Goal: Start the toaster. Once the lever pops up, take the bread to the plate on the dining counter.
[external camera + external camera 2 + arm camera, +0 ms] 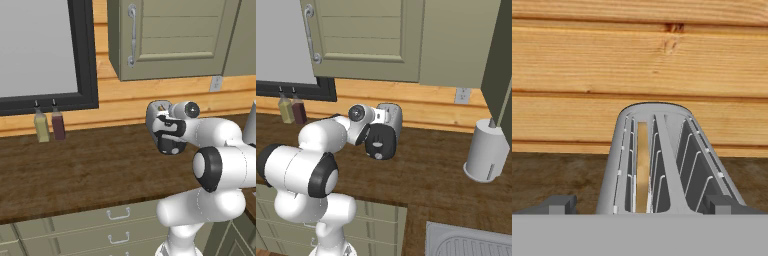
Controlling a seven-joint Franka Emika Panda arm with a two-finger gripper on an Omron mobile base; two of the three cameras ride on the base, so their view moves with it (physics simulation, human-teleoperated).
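The silver toaster (392, 119) stands on the wood counter over drawers (90, 170), close to the plank wall, with its black end panel (379, 142) facing the robot. The hand view looks along the top of the toaster (657, 150), which has two slots. A pale tan bread slice (642, 165) stands sunk in the left slot. My gripper (641, 204) is open at the toaster's near end. Its fingertips (559, 204) sit wide apart, one on each side of the body. The arm covers part of the toaster (154, 117) in the left base view. The plate and the dining counter are out of view.
Two small bottles (41, 127) (58, 125) stand at the wall to the left, under a black-framed window (85, 55). A grey cylinder (486, 152) stands to the right of the toaster, with a sink (471, 242) in front of it. A wall cabinet (165, 35) hangs above.
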